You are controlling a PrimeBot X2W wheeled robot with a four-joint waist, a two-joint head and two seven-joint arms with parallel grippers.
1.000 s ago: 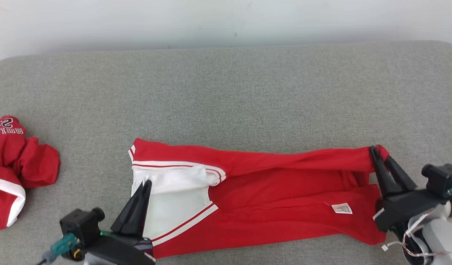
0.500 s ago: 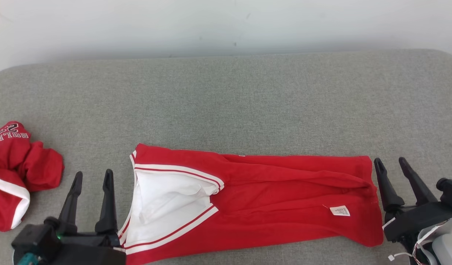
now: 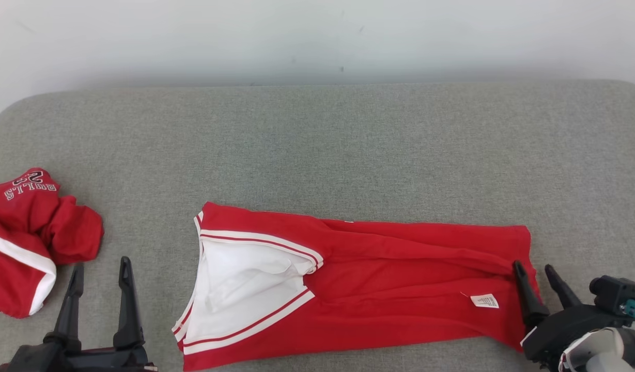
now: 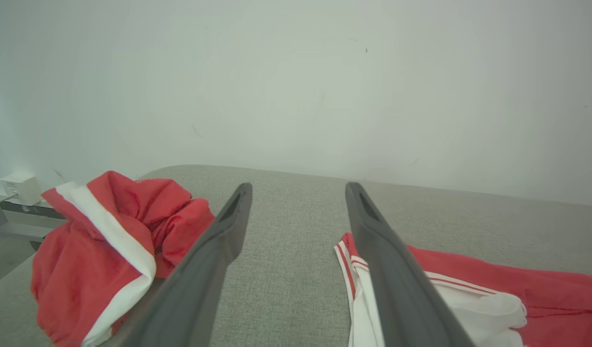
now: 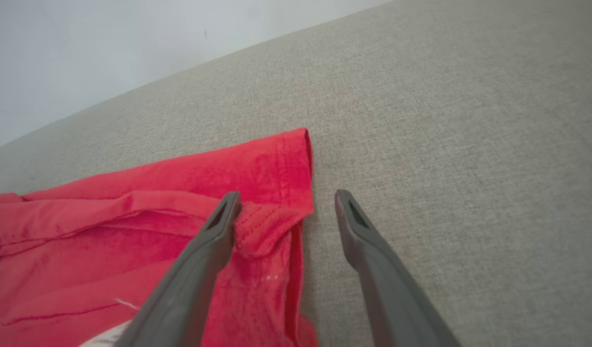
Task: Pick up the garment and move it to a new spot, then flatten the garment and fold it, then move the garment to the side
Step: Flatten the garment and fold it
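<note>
Broadly, the scene is taken up by a grey fabric-covered surface [image 3: 317, 144], which is backed by a pale wall [image 3: 317, 36]. The garment [image 3: 400, 279], red with white and red trim, is laid out lengthwise across the near part of that surface, roughly in the middle, with long creases along its upper half. A white panel [image 3: 239, 289] is exposed at its left end, where the trimmed opening is spread.

Well apart from it, at the surface's left edge, a crumpled red cloth [image 3: 33, 232] with a white band and white lettering is heaped. Nothing is placed between the two pieces but bare grey fabric.

The left gripper [image 3: 101, 262] is held over that bare strip, between the crumpled cloth and the garment's left end. Its fingers are spread wide and nothing is gripped.

The right gripper [image 3: 533, 265] is set at the garment's right end, likewise spread wide and empty. One finger is seen over the bunched red hem and the other over the bare surface, so the hem's corner is straddled; whether the cloth is touched cannot be told.

A small white label [image 3: 485, 300] is seen on the garment near the right gripper. In the left wrist view a small white box [image 4: 20, 188] is seen beyond the surface's far left edge.
</note>
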